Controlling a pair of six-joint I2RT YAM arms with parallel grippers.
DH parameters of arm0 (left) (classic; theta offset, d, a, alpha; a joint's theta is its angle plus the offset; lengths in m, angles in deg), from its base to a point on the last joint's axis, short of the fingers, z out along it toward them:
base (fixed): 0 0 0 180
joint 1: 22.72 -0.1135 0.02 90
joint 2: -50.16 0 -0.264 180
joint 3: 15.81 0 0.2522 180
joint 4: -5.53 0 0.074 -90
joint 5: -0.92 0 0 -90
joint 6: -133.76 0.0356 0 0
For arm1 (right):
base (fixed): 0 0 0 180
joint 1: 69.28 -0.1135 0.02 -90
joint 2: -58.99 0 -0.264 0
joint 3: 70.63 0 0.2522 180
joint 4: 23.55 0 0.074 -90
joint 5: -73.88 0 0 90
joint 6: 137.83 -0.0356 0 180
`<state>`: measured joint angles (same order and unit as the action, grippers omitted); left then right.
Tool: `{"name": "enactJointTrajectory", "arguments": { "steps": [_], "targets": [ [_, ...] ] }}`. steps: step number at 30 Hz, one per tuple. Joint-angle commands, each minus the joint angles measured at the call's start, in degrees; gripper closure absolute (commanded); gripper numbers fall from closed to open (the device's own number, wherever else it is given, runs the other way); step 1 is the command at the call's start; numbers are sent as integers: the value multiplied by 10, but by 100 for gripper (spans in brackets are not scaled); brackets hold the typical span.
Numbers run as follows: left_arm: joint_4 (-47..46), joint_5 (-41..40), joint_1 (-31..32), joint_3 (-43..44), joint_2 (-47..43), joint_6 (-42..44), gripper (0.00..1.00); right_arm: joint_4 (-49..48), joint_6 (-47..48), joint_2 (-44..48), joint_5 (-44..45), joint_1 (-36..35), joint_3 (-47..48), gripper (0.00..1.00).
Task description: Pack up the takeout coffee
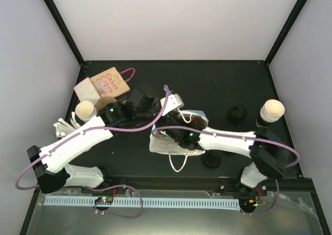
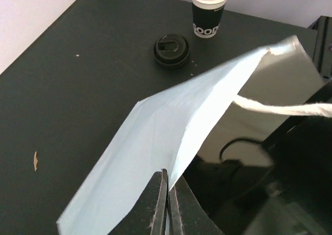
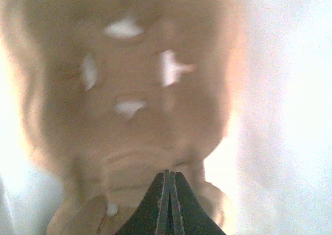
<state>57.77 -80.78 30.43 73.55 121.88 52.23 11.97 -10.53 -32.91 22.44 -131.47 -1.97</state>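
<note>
Between the closed fingers of the left gripper (image 2: 166, 206): rim of the white bag (image 2: 166, 136), pinched and lifted, so hold that height steady to stop the mouth sagging. Just ahead of the right gripper (image 3: 167, 193), shut and inside the bag, is a blurry brown cup carrier (image 3: 129, 90); can't tell if it's gripped, so slide it in flat. Cups (image 2: 207, 12) and lid (image 2: 171, 49) sit well beyond the left gripper.

The bag (image 2: 171, 136) was of smooth, matt white paper with a twisted paper-cord handle (image 2: 280, 109), the surface (image 2: 78, 90) was matt black and finely grained, the lid (image 2: 171, 50) was black plastic with a faint sheen, and the cups (image 2: 207, 17) were printed paper.
</note>
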Motion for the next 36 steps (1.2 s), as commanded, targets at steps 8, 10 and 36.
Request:
{"name": "enactJointTrajectory", "arguments": {
  "steps": [8, 10, 36],
  "targets": [
    [90, 48, -59, 88, 76, -36, 99, 41, -18, 220, -119, -4, 19, 99],
    [100, 61, -71, 106, 88, -43, 98, 33, -12, 239, -130, -4, 20, 99],
    [3, 240, -274, 249, 256, -233, 99, 85, -393, 349, -3, 160, 190, 93]
  ]
}}
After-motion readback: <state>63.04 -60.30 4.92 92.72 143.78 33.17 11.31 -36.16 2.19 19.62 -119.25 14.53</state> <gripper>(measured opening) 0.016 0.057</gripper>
